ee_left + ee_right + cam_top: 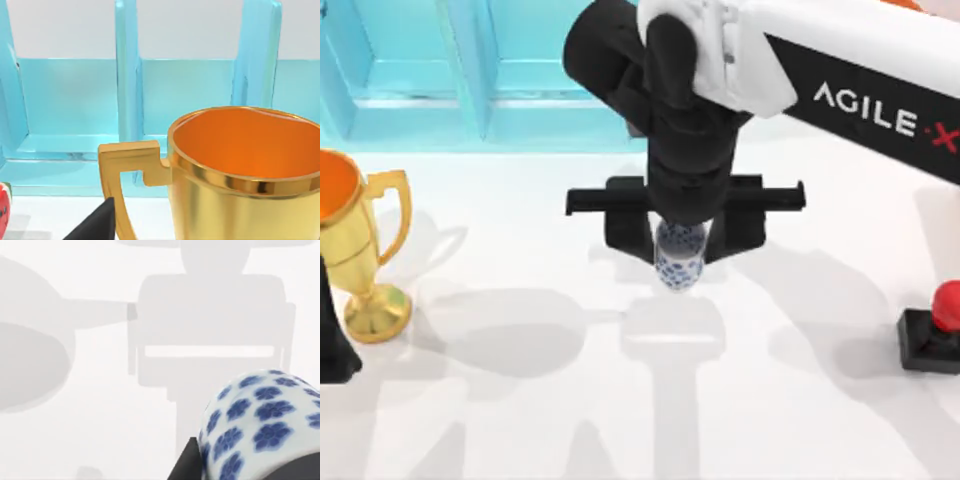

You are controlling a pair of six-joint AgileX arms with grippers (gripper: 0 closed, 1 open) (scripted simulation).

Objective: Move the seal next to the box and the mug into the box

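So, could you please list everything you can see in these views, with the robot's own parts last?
mug: one, white with blue flowers, middle of the table, held between the right gripper's fingers.
seal: one, red knob on a black square base, on the table at its right edge.
trophy: one, gold with an orange inside, standing at the table's left side.
box: one, light blue with dividers, along the table's far edge, left of centre.
table: one, white.
right gripper: one, black, over the middle of the table, shut on the mug.
left gripper: one, black, at the left edge beside the trophy.
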